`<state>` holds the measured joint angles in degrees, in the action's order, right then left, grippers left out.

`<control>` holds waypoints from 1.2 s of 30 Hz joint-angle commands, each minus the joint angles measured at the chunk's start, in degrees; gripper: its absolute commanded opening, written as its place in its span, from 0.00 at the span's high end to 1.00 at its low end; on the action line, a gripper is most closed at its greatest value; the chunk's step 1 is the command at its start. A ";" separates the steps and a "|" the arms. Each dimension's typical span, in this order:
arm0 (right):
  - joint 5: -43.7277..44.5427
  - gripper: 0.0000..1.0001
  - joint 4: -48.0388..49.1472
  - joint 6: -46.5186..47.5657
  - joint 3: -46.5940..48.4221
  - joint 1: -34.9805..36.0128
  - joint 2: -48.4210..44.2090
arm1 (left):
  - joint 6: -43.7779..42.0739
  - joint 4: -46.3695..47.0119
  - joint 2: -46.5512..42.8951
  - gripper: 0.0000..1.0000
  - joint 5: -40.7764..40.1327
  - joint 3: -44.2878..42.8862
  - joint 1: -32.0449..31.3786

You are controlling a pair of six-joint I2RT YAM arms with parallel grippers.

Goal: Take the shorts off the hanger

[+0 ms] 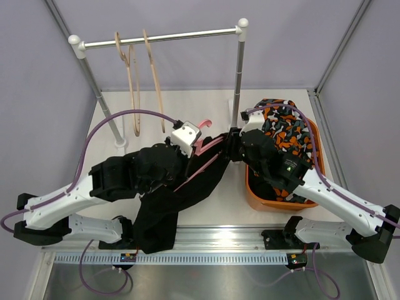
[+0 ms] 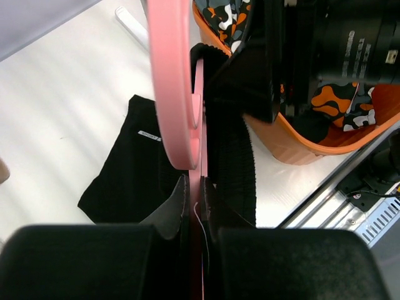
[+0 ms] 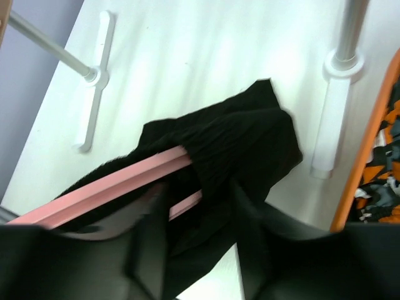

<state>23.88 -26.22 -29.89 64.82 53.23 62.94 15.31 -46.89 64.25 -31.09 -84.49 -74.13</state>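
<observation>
A pink hanger [image 1: 206, 164] carries black shorts [image 1: 159, 219] that droop to the table's near edge. My left gripper [image 1: 195, 150] is shut on the hanger's neck, below its hook. In the left wrist view both fingers press flat on the pink hanger [image 2: 175, 81], at my left gripper [image 2: 199, 197]. My right gripper [image 1: 232, 145] is at the hanger's right end. In the right wrist view its blurred jaws stand apart on either side of the shorts' [image 3: 244, 137] ribbed waistband and the pink hanger [image 3: 112, 187], around my right gripper [image 3: 197, 231]. Patterned shorts [image 1: 287, 128] lie in the basket.
An orange basket [image 1: 250, 187] stands at the right, under my right arm. A clothes rack [image 1: 159, 37] with two wooden hangers [image 1: 132, 81] spans the back. Its right post [image 1: 238, 75] rises just behind my right gripper, and its foot [image 3: 328, 125] is next to the shorts.
</observation>
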 commanded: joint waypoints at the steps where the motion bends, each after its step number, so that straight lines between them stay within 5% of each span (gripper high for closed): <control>1: 6.26 0.64 3.10 0.62 2.86 0.47 -1.06 | 2.18 0.84 -3.69 1.00 -3.98 0.64 -0.93; 5: 8.19 0.88 2.23 1.59 3.82 0.47 -0.71 | 2.88 0.58 -5.97 1.00 -3.19 2.04 -1.81; 9: 11.88 1.00 -0.14 3.16 6.63 0.12 0.25 | 3.50 -0.22 -8.43 1.00 -0.74 2.92 -1.99; 16: 8.39 1.00 -4.01 5.72 12.35 -8.57 4.04 | 3.67 -1.88 -11.24 1.00 3.49 2.40 -4.62; 20: 2.15 1.00 -2.61 5.37 8.32 -15.43 2.72 | 3.76 -0.66 -14.93 1.00 4.46 3.36 -6.20; 27: -6.98 1.00 -0.17 1.07 0.67 -16.41 -0.87 | 1.83 5.14 -18.98 1.00 2.36 4.42 -6.20; 36: -2.97 1.00 0.20 -5.18 -1.80 3.52 -4.41 | -3.97 25.87 -15.30 1.00 -5.89 11.18 -6.20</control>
<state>17.65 -28.27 -32.69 60.55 51.37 59.20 14.37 -34.79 46.57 -31.46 -74.96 -79.94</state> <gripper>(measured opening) 0.022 0.049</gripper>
